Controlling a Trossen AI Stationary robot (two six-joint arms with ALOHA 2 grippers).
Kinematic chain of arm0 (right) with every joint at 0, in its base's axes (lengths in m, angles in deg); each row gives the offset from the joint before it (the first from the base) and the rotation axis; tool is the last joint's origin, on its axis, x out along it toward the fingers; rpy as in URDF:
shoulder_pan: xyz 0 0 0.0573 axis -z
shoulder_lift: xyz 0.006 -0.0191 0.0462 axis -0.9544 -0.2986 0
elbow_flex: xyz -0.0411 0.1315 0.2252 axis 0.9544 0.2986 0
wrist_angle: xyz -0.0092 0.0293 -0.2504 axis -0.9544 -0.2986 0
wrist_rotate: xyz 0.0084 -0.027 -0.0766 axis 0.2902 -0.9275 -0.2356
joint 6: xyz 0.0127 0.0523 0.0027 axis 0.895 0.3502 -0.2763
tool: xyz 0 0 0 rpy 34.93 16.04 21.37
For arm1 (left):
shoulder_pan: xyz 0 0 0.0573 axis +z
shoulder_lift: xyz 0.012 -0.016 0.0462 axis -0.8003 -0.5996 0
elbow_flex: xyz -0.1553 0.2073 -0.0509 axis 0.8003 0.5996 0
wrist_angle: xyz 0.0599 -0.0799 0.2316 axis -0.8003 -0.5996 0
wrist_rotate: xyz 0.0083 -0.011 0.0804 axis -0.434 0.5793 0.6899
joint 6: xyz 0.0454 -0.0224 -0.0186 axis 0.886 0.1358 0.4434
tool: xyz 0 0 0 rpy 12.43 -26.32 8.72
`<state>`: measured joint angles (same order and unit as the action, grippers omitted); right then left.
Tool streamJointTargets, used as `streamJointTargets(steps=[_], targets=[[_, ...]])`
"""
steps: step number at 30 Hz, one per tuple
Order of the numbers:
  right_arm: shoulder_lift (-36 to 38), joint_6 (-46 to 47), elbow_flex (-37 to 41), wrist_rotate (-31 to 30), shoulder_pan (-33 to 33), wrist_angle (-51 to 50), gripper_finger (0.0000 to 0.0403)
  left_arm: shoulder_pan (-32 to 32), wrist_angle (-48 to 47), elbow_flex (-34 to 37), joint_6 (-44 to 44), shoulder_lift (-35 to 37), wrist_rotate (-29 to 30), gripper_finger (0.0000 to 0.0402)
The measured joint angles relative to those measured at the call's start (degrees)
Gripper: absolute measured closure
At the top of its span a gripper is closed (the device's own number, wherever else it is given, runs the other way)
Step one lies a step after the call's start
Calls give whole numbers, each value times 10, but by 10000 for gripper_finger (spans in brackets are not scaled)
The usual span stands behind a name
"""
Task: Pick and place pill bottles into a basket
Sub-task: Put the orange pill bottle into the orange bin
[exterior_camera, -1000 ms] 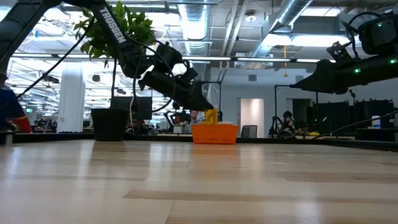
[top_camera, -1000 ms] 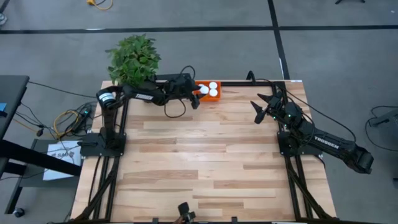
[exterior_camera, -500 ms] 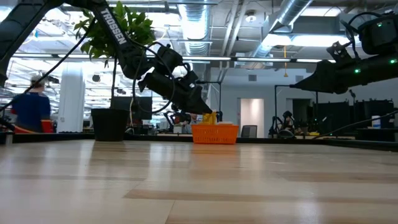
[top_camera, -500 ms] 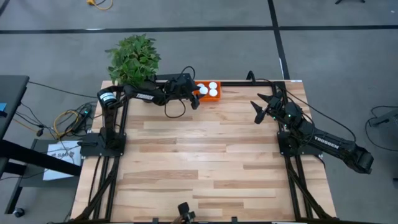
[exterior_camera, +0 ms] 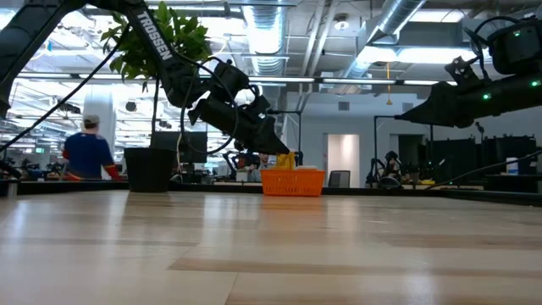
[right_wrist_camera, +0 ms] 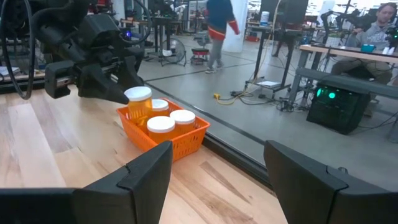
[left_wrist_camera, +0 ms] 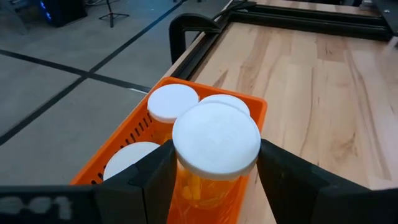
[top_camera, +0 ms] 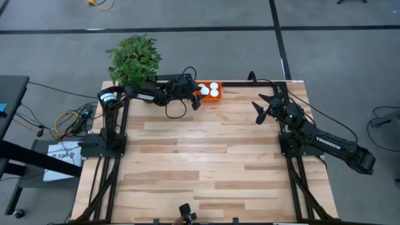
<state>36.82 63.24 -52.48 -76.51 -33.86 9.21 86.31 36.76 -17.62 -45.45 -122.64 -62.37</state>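
At the bench's far edge, the left pincer clamps a white-capped pill bottle above the orange basket (three capped bottles already stand inside). The right pincer hovers apart, fingers spread and holding nothing, beside the potted plant's opposite corner.

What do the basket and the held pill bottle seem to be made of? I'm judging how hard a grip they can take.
The basket: probably moulded plastic, going by its even bright orange and slotted walls. The pill bottle between the left gripper fingers: likely see-through orange plastic, contents faintly visible, with a matte white cap, probably plastic.
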Motion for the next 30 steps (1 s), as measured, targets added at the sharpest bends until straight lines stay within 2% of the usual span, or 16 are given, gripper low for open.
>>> streamJointTargets(steps=[30], targets=[[0,0,0,0,0,0,153,-1,-27,0,-2,-2,-1,204]])
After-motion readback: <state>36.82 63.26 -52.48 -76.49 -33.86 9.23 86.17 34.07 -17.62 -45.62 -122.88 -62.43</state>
